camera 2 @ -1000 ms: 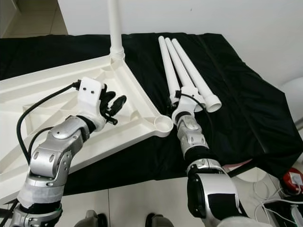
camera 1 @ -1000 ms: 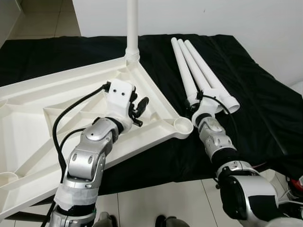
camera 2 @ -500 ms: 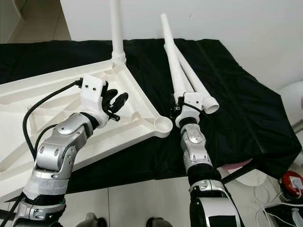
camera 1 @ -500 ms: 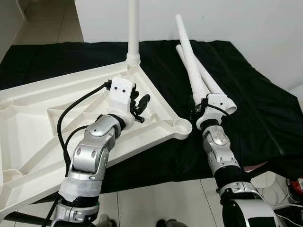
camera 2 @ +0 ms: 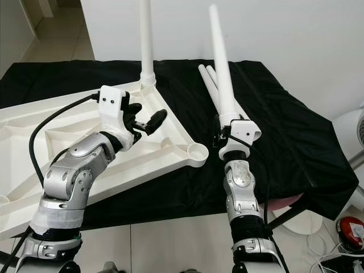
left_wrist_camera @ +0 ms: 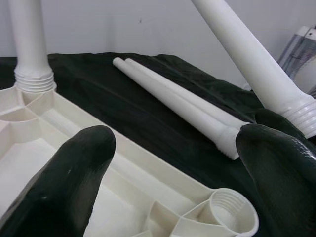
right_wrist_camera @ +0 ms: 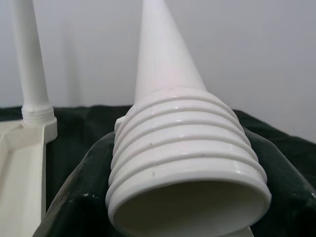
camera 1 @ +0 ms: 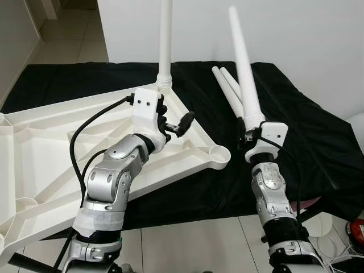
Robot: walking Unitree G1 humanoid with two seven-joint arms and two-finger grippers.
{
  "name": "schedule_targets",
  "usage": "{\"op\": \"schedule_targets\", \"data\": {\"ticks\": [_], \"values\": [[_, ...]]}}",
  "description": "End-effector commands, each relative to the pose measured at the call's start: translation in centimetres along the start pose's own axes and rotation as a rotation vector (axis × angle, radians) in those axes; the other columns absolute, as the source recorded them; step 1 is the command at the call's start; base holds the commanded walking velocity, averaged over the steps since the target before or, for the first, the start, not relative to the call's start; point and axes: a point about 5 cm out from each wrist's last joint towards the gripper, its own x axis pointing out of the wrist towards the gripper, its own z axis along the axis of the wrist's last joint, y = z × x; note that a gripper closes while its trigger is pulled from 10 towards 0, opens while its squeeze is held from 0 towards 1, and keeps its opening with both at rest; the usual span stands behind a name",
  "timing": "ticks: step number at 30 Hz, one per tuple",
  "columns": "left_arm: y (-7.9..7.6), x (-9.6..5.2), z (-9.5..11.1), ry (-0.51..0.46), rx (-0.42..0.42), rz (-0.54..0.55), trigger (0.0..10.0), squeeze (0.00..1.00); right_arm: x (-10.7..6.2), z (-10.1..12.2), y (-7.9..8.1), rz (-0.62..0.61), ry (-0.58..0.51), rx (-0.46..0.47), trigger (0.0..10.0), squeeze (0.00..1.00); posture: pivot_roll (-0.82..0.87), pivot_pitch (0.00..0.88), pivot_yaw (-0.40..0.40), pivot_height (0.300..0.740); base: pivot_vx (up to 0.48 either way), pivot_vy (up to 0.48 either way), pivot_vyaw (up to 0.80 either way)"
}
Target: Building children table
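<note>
White plastic everywhere on this one: the upside-down tabletop point(camera 1: 40, 148) lies on a black-draped counter point(camera 1: 318, 136), with one leg point(camera 1: 165, 40) already screwed upright into the far corner. Right tool point(camera 2: 230, 129) is clenched around the threaded end of a second leg point(camera 2: 220, 65), holding it lifted off the cloth and slanting forward and up, threads down by the fingers. Looks to me like the step in hand is carrying that leg over to the empty threaded socket point(camera 1: 219, 152) at the tabletop corner, which sits just beside the right tool toward the robot's left. Left tool point(camera 1: 173, 122) hovers over the tabletop ribs with its fingers point(left_wrist_camera: 69, 173) spread wide, grasping nothing, with the socket just past its fingertips. Two spare legs point(camera 1: 227, 91) lie side by side on the cloth beyond the right tool. Next move, I'd guess, calls for getting the threaded end squarely above the socket and bringing the leg plumb before any twisting, since cross-threading plastic is easy, and the left tool could steady the tabletop. Hard to say much about the other sockets: the tabletop runs off the frame on the robot's left. The top of the standing leg is cut off too, and the right wrist view is mostly thread rings, so the actual finger contact is hard to judge.
</note>
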Motion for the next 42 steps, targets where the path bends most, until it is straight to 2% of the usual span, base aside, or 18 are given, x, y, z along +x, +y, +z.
{"op": "schedule_targets", "data": {"ticks": [1, 2, 5, 6, 7, 8, 9, 11, 12, 15, 17, 21, 25, 27, 30, 42], "values": [[-1.2, 0.1, 0.1, 0.016, -0.01, -0.188, 10.0, 1.0, 0.0, 1.0, -0.3, -0.025, -0.062, 0.003, 10.0, 0.0, -0.03, 0.0, -0.041, 0.74, 0.0, 0.0, 0.0], [-1.3, 0.2, 0.3, 0.021, -0.014, -0.218, 10.0, 1.0, 0.1, 1.4, -0.2, -0.024, -0.084, 0.017, 10.0, 0.0, -0.03, 0.0, -0.041, 0.74, 0.0, 0.0, 0.0], [-1.3, 0.2, 0.3, 0.021, -0.014, -0.218, 10.0, 1.0, 0.1, 1.4, -0.2, -0.024, -0.084, 0.017, 10.0, 0.0, -0.03, 0.0, -0.041, 0.74, 0.0, 0.0, 0.0], [-1.5, 0.2, 0.7, 0.019, -0.039, -0.253, 10.0, 1.0, 0.3, 2.2, 0.0, -0.012, -0.117, 0.023, 10.0, 0.0, -0.04, 0.0, -0.038, 0.74, 0.0, 0.0, 0.0], [-1.6, 0.4, 1.0, 0.022, -0.078, -0.273, 10.0, 0.93, 0.4, 3.2, 0.3, 0.009, -0.155, 0.013, 10.0, 0.0, -0.04, 0.0, -0.038, 0.74, 0.0, 0.0, 0.0], [-1.6, 0.4, 1.0, 0.022, -0.078, -0.273, 10.0, 0.93, 0.4, 3.2, 0.3, 0.009, -0.155, 0.013, 10.0, 0.0, -0.04, 0.0, -0.038, 0.74, 0.0, 0.0, 0.0], [-1.8, 0.5, 1.4, 0.024, -0.135, -0.308, 10.0, 0.0, 0.6, 4.3, 0.8, 0.043, -0.203, 0.007, 10.0, 0.0, -0.04, 0.0, -0.033, 0.74, 0.0, 0.0, 0.0], [-1.8, 0.5, 1.4, 0.024, -0.135, -0.308, 10.0, 0.0, 0.6, 4.3, 0.8, 0.043, -0.203, 0.007, 10.0, 0.0, -0.04, 0.0, -0.033, 0.74, 0.0, 0.0, 0.0], [-1.8, 0.7, 2.5, 0.013, -0.252, -0.36, 10.0, 0.0, 0.4, 6.3, 2.1, 0.159, -0.283, -0.011, 10.0, 0.0, -0.04, 0.0, -0.033, 0.74, 0.0, 0.0, 0.0], [-1.7, 0.8, 2.9, 0.014, -0.296, -0.376, 10.0, 0.0, 0.2, 6.8, 2.6, 0.202, -0.304, -0.023, 10.0, 0.0, -0.03, 0.0, -0.034, 0.74, 0.0, 0.0, 0.0], [-1.2, 1.1, 3.6, 0.021, -0.334, -0.388, 10.0, 0.0, -0.3, 7.2, 3.4, 0.281, -0.322, -0.051, 10.0, 0.0, -0.03, 0.0, -0.033, 0.74, 0.0, 0.0, 0.0], [-1.0, 1.2, 3.9, 0.02, -0.342, -0.397, 10.0, 0.0, -0.5, 7.2, 3.8, 0.318, -0.323, -0.062, 10.0, 0.0, -0.03, 0.0, -0.033, 0.74, 0.0, 0.0, 0.0], [-0.4, 1.5, 5.2, 0.002, -0.4, -0.429, 10.0, 0.0, -1.3, 6.9, 5.0, 0.424, -0.309, -0.077, 10.0, 0.0, -0.04, 0.0, -0.035, 0.74, 0.0, 0.0, 0.0], [-0.4, 1.5, 5.2, 0.002, -0.4, -0.429, 10.0, 0.0, -1.3, 6.9, 5.0, 0.424, -0.309, -0.077, 10.0, 0.0, -0.04, 0.0, -0.035, 0.74, 0.0, 0.0, 0.0], [-0.2, 1.7, 6.0, -0.012, -0.451, -0.458, 10.0, 0.0, -1.6, 6.6, 5.6, 0.467, -0.296, -0.084, 10.0, 0.0, -0.04, 0.0, -0.036, 0.74, 0.0, 0.0, 0.0], [-0.7, 2.2, 7.0, -0.016, -0.543, -0.503, 10.0, 0.0, -2.5, 6.0, 6.7, 0.535, -0.253, -0.09, 10.0, 0.0, -0.04, 0.0, -0.037, 0.74, 0.0, 0.0, 0.0]]}}
